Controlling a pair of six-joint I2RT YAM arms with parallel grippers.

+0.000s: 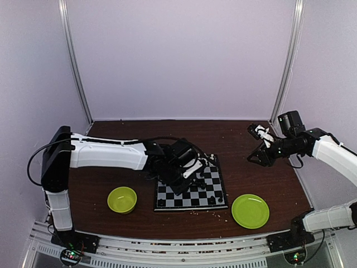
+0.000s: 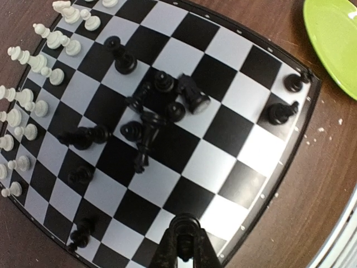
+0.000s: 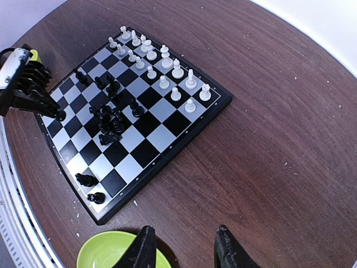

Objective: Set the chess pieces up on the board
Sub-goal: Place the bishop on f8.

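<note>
- Your left claw shows only as two dark fingers cut off by the bottom edge of its own wrist view. They are held apart by a black piece between the tips.
- From the right wrist, that claw's tip meets the board at the rim on the green bowl side. The black piece there is too small to name.
- From above, the left arm covers the board's far-left squares.
- The white pieces stand in two rows along the far edge.
- The black pieces crowd the middle squares. Several lie on their sides and overlap, so you cannot count them. Two more stand by the near-right corner.
- Your right claw is spread with nothing between its fingers. It hangs high by the right wall, well apart from the board.
- The green plate is cut off at the bottom of the right wrist view and lies just beside the board's near-right corner.
- A broad stretch of the brown bench shows right of the board and beyond it, dotted with pale specks.
- Pale walls close the bench on three sides.
</note>
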